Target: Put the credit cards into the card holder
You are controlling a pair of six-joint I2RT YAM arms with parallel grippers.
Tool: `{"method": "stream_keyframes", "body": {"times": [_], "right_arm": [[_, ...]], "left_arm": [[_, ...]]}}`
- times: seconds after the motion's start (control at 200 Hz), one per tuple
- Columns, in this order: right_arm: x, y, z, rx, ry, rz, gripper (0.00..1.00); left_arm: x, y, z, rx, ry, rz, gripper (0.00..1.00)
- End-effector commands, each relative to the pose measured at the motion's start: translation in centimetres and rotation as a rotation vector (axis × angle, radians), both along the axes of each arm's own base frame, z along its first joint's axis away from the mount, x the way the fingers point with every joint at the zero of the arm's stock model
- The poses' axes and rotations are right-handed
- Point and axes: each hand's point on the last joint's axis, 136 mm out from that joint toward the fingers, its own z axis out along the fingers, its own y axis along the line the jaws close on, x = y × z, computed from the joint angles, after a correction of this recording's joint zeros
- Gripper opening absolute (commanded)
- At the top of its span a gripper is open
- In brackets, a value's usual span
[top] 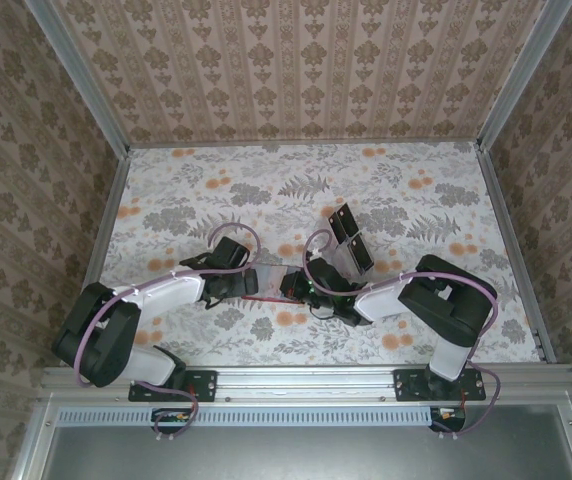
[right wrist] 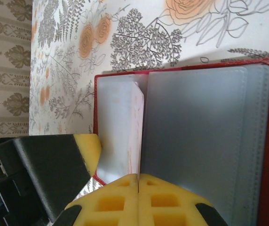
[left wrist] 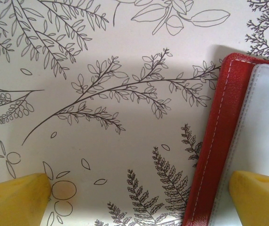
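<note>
Next up: credit cards (top: 350, 238) lie just beyond my right gripper (right wrist: 138, 188) — right arm nearer.
It's pinched closed; left gripper (left wrist: 137, 195) wide, straddling the card holder (right wrist: 195, 141) edge.

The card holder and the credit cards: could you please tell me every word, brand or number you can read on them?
None can be read.
The card holder shows bare red leather and pale stitching, and its clear sleeves bear no lettering.
The credit cards are too small in the top view to show any print.
The floral table cover carries only pattern.
</note>
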Motion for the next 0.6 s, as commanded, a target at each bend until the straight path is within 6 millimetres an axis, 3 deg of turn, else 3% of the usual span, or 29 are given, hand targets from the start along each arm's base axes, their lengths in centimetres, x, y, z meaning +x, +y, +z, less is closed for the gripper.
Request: {"method": "stream_keyframes", "body": {"times": [0.0, 0.595], "right_arm": [[-0.6, -0.6, -1.6, -0.022, 0.027, -0.013, 0.0], [-0.7, 0.7, -3.1, -0.017, 0.083, 0.025, 0.0]], "left_arm": [[-1.6, 1.0, -1.4, 0.039, 0.059, 0.012, 0.99], [-1.7, 1.0, -1.4, 0.038, 0.06, 0.011, 1.0]]}}
